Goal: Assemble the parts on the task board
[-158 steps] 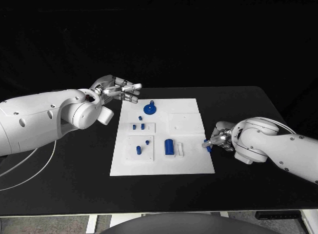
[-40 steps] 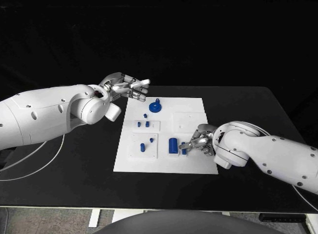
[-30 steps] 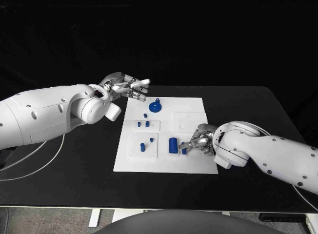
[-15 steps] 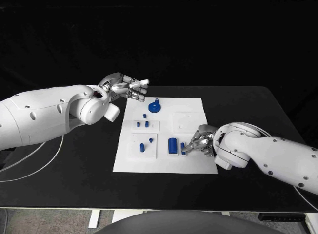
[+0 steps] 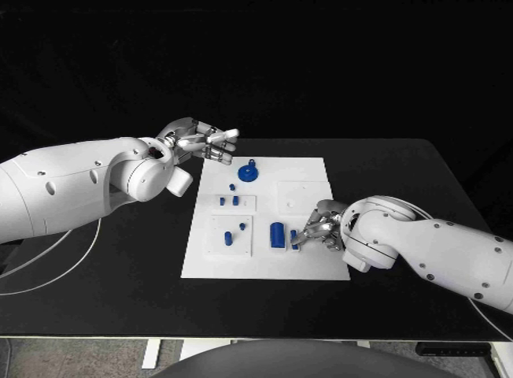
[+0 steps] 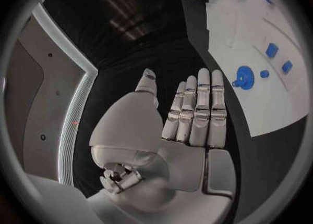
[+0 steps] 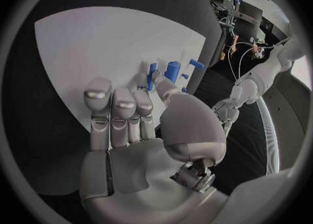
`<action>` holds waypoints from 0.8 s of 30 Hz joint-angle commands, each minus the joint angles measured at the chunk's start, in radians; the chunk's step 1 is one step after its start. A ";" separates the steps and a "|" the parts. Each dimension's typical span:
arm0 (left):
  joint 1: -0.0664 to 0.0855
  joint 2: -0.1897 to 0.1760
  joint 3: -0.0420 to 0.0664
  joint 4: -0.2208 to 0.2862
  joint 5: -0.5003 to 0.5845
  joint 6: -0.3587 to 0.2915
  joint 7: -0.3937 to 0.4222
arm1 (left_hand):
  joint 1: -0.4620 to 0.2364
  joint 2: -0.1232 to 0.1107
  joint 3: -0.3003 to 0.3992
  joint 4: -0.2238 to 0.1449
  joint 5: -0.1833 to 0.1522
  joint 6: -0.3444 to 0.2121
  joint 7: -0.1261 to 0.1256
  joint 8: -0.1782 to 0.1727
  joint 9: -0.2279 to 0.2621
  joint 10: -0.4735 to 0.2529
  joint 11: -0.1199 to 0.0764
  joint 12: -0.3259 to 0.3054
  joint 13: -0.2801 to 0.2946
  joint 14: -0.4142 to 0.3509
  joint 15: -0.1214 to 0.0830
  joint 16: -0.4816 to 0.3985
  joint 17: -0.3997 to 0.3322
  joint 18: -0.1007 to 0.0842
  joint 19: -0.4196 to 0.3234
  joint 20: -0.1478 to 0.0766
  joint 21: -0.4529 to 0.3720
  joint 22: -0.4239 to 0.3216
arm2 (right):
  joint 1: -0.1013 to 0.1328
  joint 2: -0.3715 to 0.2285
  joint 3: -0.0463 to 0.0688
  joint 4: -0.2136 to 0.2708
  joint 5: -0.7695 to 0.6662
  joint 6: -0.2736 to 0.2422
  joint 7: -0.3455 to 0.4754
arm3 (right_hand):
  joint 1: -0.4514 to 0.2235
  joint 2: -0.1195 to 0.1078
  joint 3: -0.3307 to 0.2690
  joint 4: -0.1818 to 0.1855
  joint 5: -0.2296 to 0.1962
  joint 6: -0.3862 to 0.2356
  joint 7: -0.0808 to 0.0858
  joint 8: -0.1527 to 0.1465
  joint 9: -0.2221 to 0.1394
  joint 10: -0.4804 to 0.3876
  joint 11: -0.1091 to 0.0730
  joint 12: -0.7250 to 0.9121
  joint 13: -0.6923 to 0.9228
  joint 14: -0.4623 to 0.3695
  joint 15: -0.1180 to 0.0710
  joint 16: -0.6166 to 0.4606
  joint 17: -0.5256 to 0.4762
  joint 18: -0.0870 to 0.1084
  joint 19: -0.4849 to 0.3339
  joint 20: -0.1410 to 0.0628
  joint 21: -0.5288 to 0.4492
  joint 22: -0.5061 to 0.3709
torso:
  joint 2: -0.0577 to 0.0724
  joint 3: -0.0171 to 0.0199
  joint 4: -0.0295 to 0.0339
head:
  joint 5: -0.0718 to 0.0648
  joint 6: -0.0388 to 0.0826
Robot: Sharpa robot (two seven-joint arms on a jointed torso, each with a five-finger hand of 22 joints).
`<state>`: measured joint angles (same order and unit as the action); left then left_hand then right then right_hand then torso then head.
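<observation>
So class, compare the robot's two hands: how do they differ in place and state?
The left hand hovers open beyond the board's far corner, holding nothing; the right hand is down over the board, fingers at a small blue part. Both are silver, on white arms.

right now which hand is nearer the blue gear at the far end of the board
Left. The left hand hovers just beyond the blue gear, off the task board's far corner; the right hand is at the board's near right.
</observation>
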<state>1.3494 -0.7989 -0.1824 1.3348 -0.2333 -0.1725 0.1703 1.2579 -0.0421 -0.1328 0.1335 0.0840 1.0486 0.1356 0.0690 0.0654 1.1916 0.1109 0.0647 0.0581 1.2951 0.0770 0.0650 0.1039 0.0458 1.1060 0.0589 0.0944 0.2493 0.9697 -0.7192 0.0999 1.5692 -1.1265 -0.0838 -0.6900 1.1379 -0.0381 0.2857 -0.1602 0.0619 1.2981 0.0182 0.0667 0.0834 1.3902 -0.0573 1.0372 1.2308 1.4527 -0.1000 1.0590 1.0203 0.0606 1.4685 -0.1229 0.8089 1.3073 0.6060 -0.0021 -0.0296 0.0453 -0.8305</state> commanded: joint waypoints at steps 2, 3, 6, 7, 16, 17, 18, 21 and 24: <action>0.001 0.002 0.001 0.000 0.005 0.012 0.005 | 0.001 0.008 0.000 -0.007 0.006 -0.005 0.000 -0.001 0.001 -0.007 -0.002 -0.001 0.001 -0.002 0.002 -0.002 0.002 -0.009 0.001 0.003 0.006 -0.001 | -0.007 -0.007 -0.004 -0.004 -0.016 -0.020 0.010 | -0.042 -0.033 -0.018 0.049 0.016 -0.001 0.000 -0.003 -0.002 0.000 -0.001 0.000 -0.001 -0.001 -0.005 -0.003 0.000 -0.014 0.051 -0.005 -0.005 0.094 | 0.000 -0.0007 0.0004 | 0.001 0.002; 0.001 0.002 0.001 0.000 0.005 0.012 0.005 | -0.002 0.010 -0.003 -0.010 0.005 -0.005 0.000 -0.001 0.001 -0.007 -0.002 -0.001 0.001 -0.002 0.002 -0.002 0.002 -0.009 0.001 0.003 0.006 -0.002 | -0.007 -0.009 -0.004 -0.004 -0.009 -0.024 0.016 | -0.038 -0.063 -0.005 0.108 0.015 0.001 0.004 -0.001 -0.001 -0.001 -0.003 -0.002 -0.002 -0.001 -0.005 -0.004 -0.001 -0.013 0.050 -0.006 -0.008 0.093 | 0.000 -0.0006 0.0002 | 0.001 0.004; 0.001 0.002 0.001 -0.003 0.005 0.010 0.010 | -0.006 0.007 -0.005 -0.009 0.002 -0.006 0.001 -0.001 0.001 -0.007 -0.002 -0.001 0.001 -0.002 0.003 -0.002 0.002 -0.009 0.001 0.004 0.006 -0.002 | -0.008 -0.024 -0.003 -0.002 0.044 -0.043 0.059 | -0.043 -0.131 -0.129 0.251 0.066 -0.048 0.021 0.001 -0.006 -0.027 0.012 -0.036 -0.022 -0.010 0.000 -0.032 -0.022 -0.006 0.042 -0.003 -0.048 0.083 | -0.002 -0.0010 -0.0013 | 0.002 0.017; 0.001 0.002 0.001 -0.004 0.005 0.008 0.013 | -0.008 0.005 -0.006 -0.007 0.001 -0.006 0.001 -0.001 0.001 -0.007 -0.002 -0.001 0.001 -0.002 0.003 -0.002 0.002 -0.009 0.001 0.004 0.006 -0.002 | -0.008 -0.028 -0.001 -0.002 0.063 -0.049 0.077 | -0.024 -0.117 -0.227 0.291 0.104 -0.072 0.028 -0.001 -0.005 -0.036 0.017 -0.043 -0.027 -0.010 0.001 -0.038 -0.023 -0.002 0.041 0.002 -0.061 0.079 | -0.002 -0.0010 -0.0020 | 0.001 0.026; 0.001 0.013 0.001 -0.033 0.050 -0.033 0.064 | 0.009 0.029 -0.013 -0.033 0.017 0.024 -0.010 -0.001 0.001 0.012 -0.008 -0.002 0.001 -0.004 0.001 -0.002 -0.003 -0.012 -0.003 0.002 0.006 -0.003 | -0.006 -0.060 0.057 -0.044 0.240 -0.139 0.325 | 0.029 -0.105 -0.421 0.372 0.137 -0.151 0.049 -0.003 0.008 -0.079 0.033 -0.091 -0.084 -0.024 0.013 -0.099 -0.035 0.020 0.038 0.014 -0.176 0.064 | -0.012 -0.0035 -0.0050 | 0.006 0.076; 0.001 0.018 0.001 -0.041 0.062 -0.039 0.073 | 0.014 0.035 -0.016 -0.041 0.022 0.029 -0.012 -0.001 0.000 0.016 -0.009 -0.002 0.001 -0.007 0.002 -0.002 -0.004 -0.013 -0.007 0.003 0.004 -0.004 | -0.004 -0.062 0.069 -0.060 0.271 -0.152 0.378 | 0.031 -0.098 -0.423 0.361 0.137 -0.152 0.050 -0.002 0.008 -0.079 0.033 -0.090 -0.086 -0.024 0.014 -0.099 -0.033 0.022 0.039 0.015 -0.179 0.066 | -0.015 -0.0041 -0.0049 | 0.008 0.080; 0.001 0.021 0.001 -0.048 0.070 -0.043 0.080 | 0.018 0.040 -0.017 -0.046 0.025 0.033 -0.013 -0.001 0.000 0.018 -0.010 -0.002 0.001 -0.011 0.003 -0.002 -0.006 -0.015 -0.012 0.004 0.001 -0.005 | 0.000 -0.062 0.077 -0.077 0.296 -0.163 0.424 | 0.035 -0.085 -0.421 0.347 0.136 -0.151 0.050 -0.002 0.009 -0.078 0.033 -0.087 -0.086 -0.023 0.013 -0.098 -0.030 0.024 0.039 0.016 -0.183 0.066 | -0.018 -0.0047 -0.0049 | 0.010 0.086; 0.001 0.031 0.001 -0.070 0.093 -0.053 0.096 | 0.028 0.057 -0.026 -0.063 0.032 0.045 -0.017 -0.002 0.000 0.027 -0.012 -0.003 0.001 -0.025 0.006 -0.003 -0.012 -0.017 -0.021 0.008 -0.006 -0.010 | 0.018 -0.058 0.093 -0.136 0.361 -0.188 0.547 | 0.026 -0.035 -0.442 0.261 0.147 -0.148 0.050 -0.003 0.010 -0.092 0.034 -0.105 -0.104 -0.034 0.017 -0.128 -0.054 0.028 0.032 0.019 -0.260 0.048 | -0.028 -0.0060 -0.0078 | 0.019 0.099; 0.001 0.043 0.001 -0.095 0.114 -0.061 0.108 | 0.042 0.073 -0.036 -0.080 0.040 0.050 -0.019 -0.002 0.000 0.028 -0.014 -0.003 0.001 -0.032 0.007 -0.003 -0.016 -0.018 -0.023 0.009 -0.012 -0.014 | 0.042 -0.048 0.102 -0.212 0.428 -0.201 0.663 | 0.033 0.012 -0.469 0.185 0.176 -0.147 0.052 -0.003 0.009 -0.169 0.040 -0.269 -0.232 -0.080 0.025 -0.221 -0.129 0.037 -0.016 0.029 -0.516 -0.027 | -0.038 -0.0071 -0.0093 | 0.027 0.113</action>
<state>1.3490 -0.7601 -0.1829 1.2444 -0.1741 -0.2060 0.2281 1.3003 0.0263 -0.1692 0.0573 0.1227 1.0916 0.1177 0.0690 0.0654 1.2150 0.0981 0.0647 0.0581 1.2676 0.0858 0.0650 0.0887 0.0458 1.0895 0.0677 0.0867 0.2357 1.0083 -0.7701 0.2011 1.3731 -0.8205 -0.2339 -0.2389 1.1702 -0.0340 -0.1807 0.0367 0.2329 1.1524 0.0701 0.0609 0.0919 1.2469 -0.0193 0.8173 1.0313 1.3857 -0.0768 0.8546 0.9033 0.0769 1.4572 -0.0973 0.3638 1.2833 0.5798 -0.0077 -0.0371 0.0660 -0.7298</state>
